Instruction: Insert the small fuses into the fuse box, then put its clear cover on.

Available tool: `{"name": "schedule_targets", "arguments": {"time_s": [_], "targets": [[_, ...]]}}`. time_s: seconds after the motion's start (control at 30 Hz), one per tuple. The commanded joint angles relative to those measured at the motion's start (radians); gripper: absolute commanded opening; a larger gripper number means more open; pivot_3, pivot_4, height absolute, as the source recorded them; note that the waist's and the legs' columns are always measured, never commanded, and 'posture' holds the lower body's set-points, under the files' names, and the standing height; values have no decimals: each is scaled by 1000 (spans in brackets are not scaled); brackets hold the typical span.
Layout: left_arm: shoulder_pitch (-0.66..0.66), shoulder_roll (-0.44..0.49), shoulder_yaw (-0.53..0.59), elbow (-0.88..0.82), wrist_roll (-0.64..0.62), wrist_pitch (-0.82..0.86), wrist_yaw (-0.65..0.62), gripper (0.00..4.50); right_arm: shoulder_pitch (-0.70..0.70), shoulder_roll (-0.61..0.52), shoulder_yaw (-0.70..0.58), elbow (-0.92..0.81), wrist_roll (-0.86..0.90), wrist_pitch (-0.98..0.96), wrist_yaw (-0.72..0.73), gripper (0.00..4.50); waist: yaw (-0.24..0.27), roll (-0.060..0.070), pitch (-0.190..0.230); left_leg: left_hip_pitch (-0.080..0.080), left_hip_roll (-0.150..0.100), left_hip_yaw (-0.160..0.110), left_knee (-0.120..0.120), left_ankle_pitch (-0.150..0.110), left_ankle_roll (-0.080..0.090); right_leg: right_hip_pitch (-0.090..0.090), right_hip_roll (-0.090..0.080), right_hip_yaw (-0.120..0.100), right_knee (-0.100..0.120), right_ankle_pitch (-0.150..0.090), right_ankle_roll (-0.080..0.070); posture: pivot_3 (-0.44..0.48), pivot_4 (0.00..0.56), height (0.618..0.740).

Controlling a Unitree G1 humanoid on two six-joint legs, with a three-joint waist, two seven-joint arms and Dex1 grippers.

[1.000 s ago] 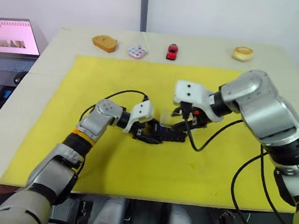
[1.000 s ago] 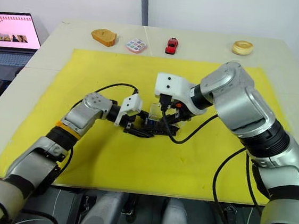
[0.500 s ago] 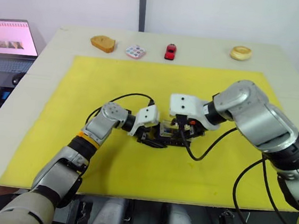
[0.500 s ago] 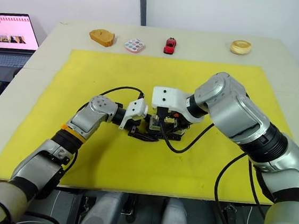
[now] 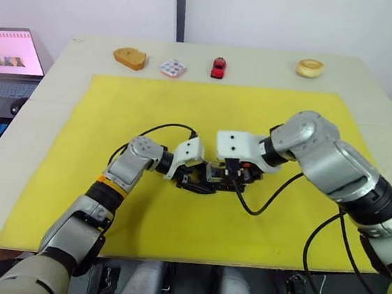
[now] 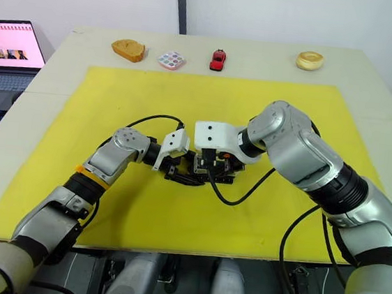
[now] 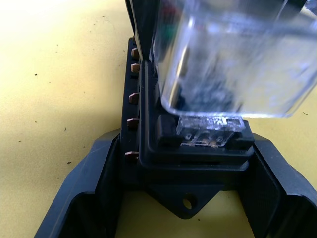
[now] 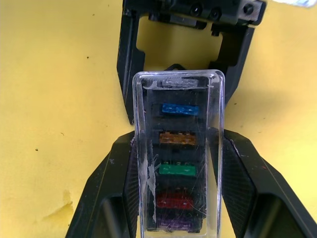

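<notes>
The black fuse box (image 5: 208, 183) lies mid-mat, and my left gripper (image 7: 185, 148) is shut on its end, with a finger (image 7: 79, 198) against each side. Over it my right gripper (image 8: 178, 148) is shut on the clear cover (image 8: 181, 148), one finger (image 8: 106, 193) on each long side. The cover (image 7: 233, 54) sits above the box's top with a gap at the end near the left gripper. Through the lid I see the small fuses in a row: blue (image 8: 181, 109), amber (image 8: 178, 139), green (image 8: 177, 169), red (image 8: 173, 200), purple. A pale fuse (image 7: 210, 124) shows below the lid's edge.
The yellow mat (image 5: 186, 111) covers most of the table. Along the far edge stand an orange block (image 5: 129, 57), a small squarish palette (image 5: 172, 68), a red toy car (image 5: 218, 67) and a tan ring (image 5: 309, 68). A laptop (image 5: 9, 54) sits at far left. Black cables loop beside both wrists.
My right gripper has come down and toward the left gripper, bringing the clear cover from above the box to just over its top. The left gripper has kept its hold.
</notes>
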Motion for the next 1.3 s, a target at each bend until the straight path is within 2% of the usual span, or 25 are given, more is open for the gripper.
{"name": "schedule_targets", "arguments": {"time_s": [0.03,0.43,0.63,0.93,1.3], "targets": [[31,14,-35,12,42,-7,-11,2573,-11,19,-1,16,-27,6,-22,1657,0,0,0,0,0,0,0,0,0,0,0,0,0,0,0,0,150,740],[49,11,-33,-12,39,17,-11,2573,-16,73,27,46,-55,42,-28,1657,-2,-1,-5,3,0,0,-1,-1,1,0,0,0,0,0,0,0,150,740],[56,11,-28,-14,39,28,-2,2573,-9,70,74,19,-78,65,-19,1657,-2,-2,-5,10,0,0,-3,-3,0,6,0,0,-1,0,0,0,150,740],[65,1,-17,-17,32,41,13,2573,-7,92,92,18,-96,130,-42,1657,-4,-7,-12,13,0,0,-4,-4,0,7,0,0,-1,0,0,0,150,740],[60,1,-6,1,34,31,25,2573,18,85,104,-46,-76,167,-55,1657,-3,-8,-15,14,1,0,-4,-5,0,8,0,1,-1,0,0,0,150,740]]}}
